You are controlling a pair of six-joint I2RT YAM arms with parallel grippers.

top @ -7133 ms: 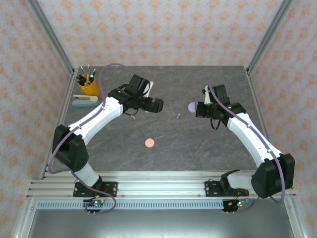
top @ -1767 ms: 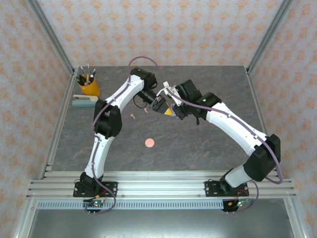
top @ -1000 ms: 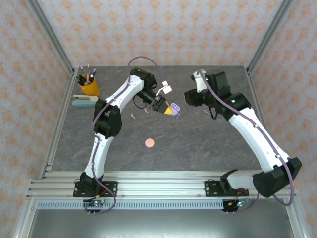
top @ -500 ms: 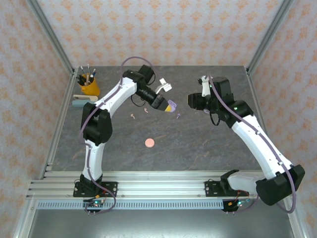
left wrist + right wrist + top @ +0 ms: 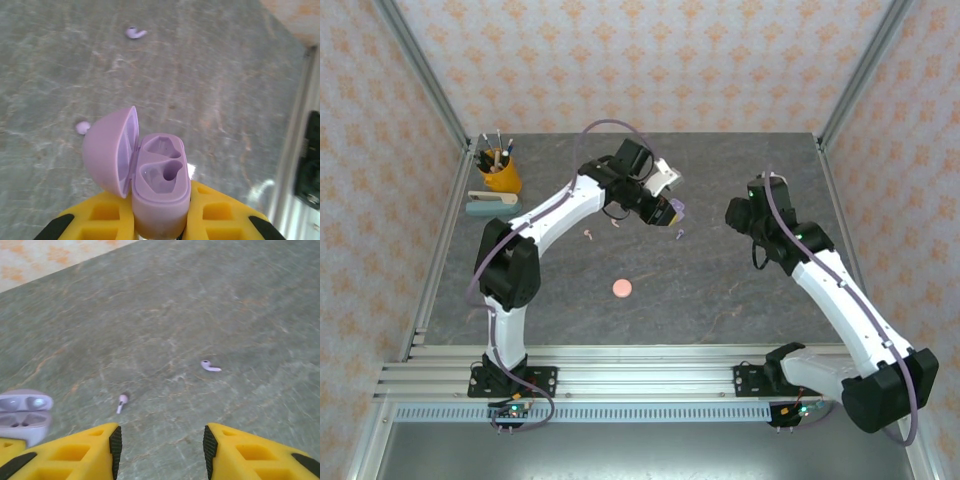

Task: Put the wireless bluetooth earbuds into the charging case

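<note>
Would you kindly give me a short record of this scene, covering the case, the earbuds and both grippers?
charging case: purple, lid open, both wells empty
left gripper: shut on the charging case
right gripper: open, holding nothing
earbuds: two purple and two pink lying loose on the table, none in the case
pink round case: lying on the table, apart from both grippers

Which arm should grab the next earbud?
Right. The right fingers are open and empty, with a purple earbud lying just ahead; the left fingers are shut on the open purple case.
</note>
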